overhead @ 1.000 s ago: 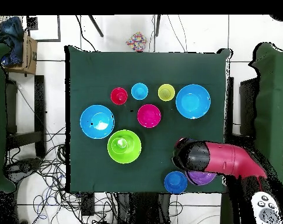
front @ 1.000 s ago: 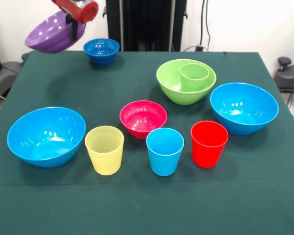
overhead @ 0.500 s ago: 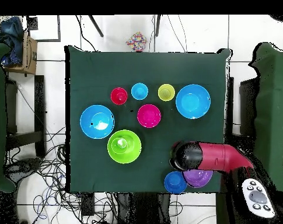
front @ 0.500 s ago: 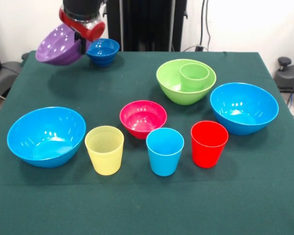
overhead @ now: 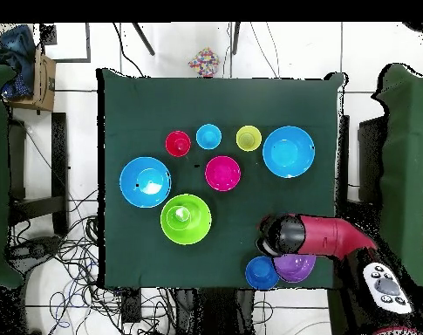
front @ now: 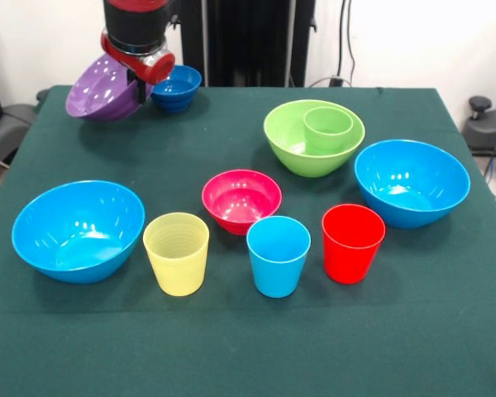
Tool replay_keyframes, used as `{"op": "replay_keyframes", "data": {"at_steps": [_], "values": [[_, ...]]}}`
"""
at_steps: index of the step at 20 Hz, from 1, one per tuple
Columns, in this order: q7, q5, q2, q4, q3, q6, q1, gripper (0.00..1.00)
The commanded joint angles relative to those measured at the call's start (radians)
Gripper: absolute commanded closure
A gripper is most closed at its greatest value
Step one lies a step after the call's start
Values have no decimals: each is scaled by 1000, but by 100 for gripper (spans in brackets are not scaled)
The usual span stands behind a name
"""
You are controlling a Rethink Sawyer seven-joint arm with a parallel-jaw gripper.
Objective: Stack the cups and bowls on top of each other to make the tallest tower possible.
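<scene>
Front view is showing the fingers (front: 138, 85) gripping the tilted purple bowl (front: 103, 89) by its rim, the lime-green bowl (front: 313, 136) sitting well off sideways.

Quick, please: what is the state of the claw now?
Claw: closed on the rim of the purple bowl, held tilted beside the dark blue bowl.

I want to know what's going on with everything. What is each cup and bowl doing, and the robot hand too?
gripper: shut on the purple bowl
purple bowl: held tilted
dark blue bowl: upright
lime green bowl: upright, holds the green cup
green cup: upright inside it
two light blue bowls: upright, empty
pink-red bowl: upright, empty
yellow cup, light blue cup, red cup: upright, unstacked
</scene>
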Motion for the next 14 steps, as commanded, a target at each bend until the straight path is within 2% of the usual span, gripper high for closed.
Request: {"op": "replay_keyframes", "data": {"at_steps": [1,10,14], "values": [[-128,12,-21,-61,88,87,-11,100],[-142,31,-65,-69,105,122,-20,100],[-149,45,-47,-97,121,147,-35,100]]}}
